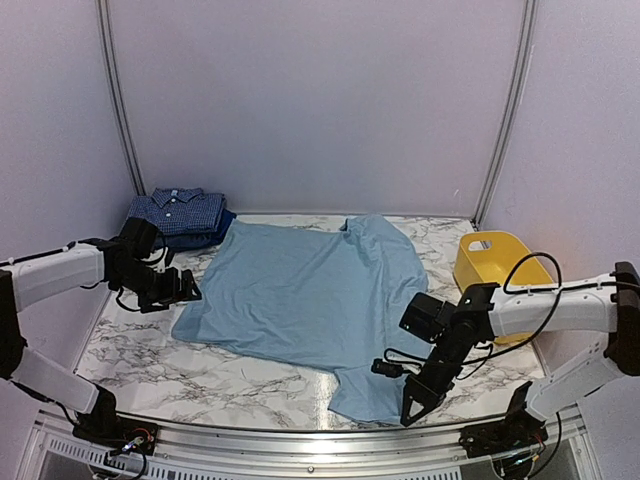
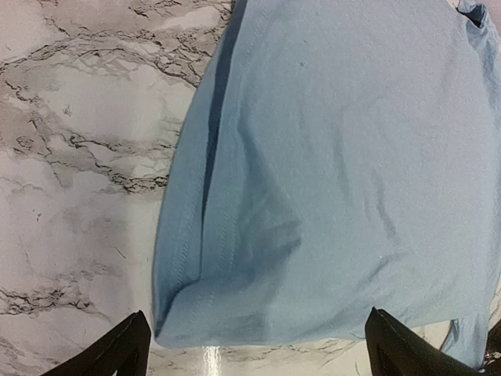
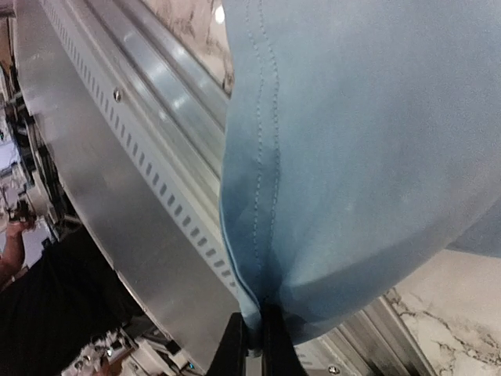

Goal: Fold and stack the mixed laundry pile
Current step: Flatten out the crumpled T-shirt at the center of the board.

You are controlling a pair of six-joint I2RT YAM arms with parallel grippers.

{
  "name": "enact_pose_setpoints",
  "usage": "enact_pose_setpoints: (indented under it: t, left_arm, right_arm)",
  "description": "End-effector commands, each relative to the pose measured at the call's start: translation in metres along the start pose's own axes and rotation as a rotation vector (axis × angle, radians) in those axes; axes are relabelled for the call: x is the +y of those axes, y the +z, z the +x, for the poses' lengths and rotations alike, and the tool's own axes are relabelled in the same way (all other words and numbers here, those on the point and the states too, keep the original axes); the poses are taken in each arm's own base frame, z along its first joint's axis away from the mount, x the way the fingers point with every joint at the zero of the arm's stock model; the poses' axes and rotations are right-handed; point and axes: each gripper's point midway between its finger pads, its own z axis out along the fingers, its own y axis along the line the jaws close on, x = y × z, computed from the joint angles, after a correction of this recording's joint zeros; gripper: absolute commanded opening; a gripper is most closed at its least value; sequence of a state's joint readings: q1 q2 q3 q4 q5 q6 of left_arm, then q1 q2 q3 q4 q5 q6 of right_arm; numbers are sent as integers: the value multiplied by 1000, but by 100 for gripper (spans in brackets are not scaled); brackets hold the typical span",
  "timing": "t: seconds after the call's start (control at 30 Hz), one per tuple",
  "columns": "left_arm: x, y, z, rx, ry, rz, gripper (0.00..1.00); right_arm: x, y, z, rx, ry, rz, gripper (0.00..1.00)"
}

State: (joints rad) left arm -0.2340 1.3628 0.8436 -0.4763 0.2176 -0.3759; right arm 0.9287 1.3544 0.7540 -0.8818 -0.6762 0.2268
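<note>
At the near edge of the white marble-patterned counter point(image 1: 150, 370), the right arm's fingers point(image 1: 411, 405) are pinching together on a stitched edge of the plain light-blue cotton T-shirt point(image 1: 300, 290), holding that corner up just beside the perforated metal rail point(image 3: 117, 196). The wrist view is showing the hem bunching between them. To fold well, this arm is probably needing to carry the edge up and away toward the collar end, travelling low so the cloth is rolling over itself rather than dragging the whole shirt.

Further in on the left, the left arm's fingers point(image 1: 183, 289) are standing wide apart and holding nothing, hovering just beside the shirt's left edge, whose corner is lying doubled over on the marble. That arm is likely best used closing on this edge, so both sides are moving together and the fold is landing square.

Off to the right, the yellow plastic tub point(image 1: 495, 262) is sitting near the shirt but not touching it. At the far left corner, the folded navy small-check button-up shirt point(image 1: 180, 210) is resting on a solid dark-blue piece point(image 1: 215, 232), where the finished T-shirt is presumably going next.
</note>
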Motion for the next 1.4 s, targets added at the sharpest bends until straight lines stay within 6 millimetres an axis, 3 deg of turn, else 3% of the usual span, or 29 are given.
enact_pose_setpoints:
  t: [0.0,0.07,0.13,0.2,0.33,0.47,0.53,0.63,0.8,0.93,1.03,1.2,1.37]
  left_arm:
    - [9,-10,9,9,17,-47,99]
    - [11,-10,10,19,16,-61,99]
    - [7,-8,13,38,24,-40,99]
    - [-1,-7,13,51,29,-4,99]
    - [-26,4,13,71,62,73,99]
    - [-36,25,16,112,69,93,99]
    - [-36,33,18,126,42,97,96]
    - [-17,40,23,126,5,16,86]
    - [29,36,39,132,-78,-137,75]
    - [59,28,50,154,-133,-217,64]
    - [51,19,35,103,-117,-172,57]
    - [17,6,-1,16,-38,-31,42]
    - [3,15,-12,39,1,26,32]
  right_arm:
    - [25,-6,20,83,-55,-119,12]
    - [39,-16,8,57,-106,-143,32]
    - [48,-32,-23,-49,-138,-118,53]
    - [45,-55,-61,-179,-115,-111,59]
    - [-7,-87,-117,-376,26,-8,59]
    - [-70,-98,-146,-468,173,103,58]
    - [-93,-97,-151,-475,211,155,58]
    - [-118,-86,-145,-435,242,219,56]
    - [-139,-52,-119,-342,306,220,56]
    - [-157,-36,-101,-296,368,212,57]
    - [-160,-37,-100,-299,377,217,57]
    - [-161,-44,-101,-298,363,243,54]
    - [-139,-63,-115,-354,315,202,53]
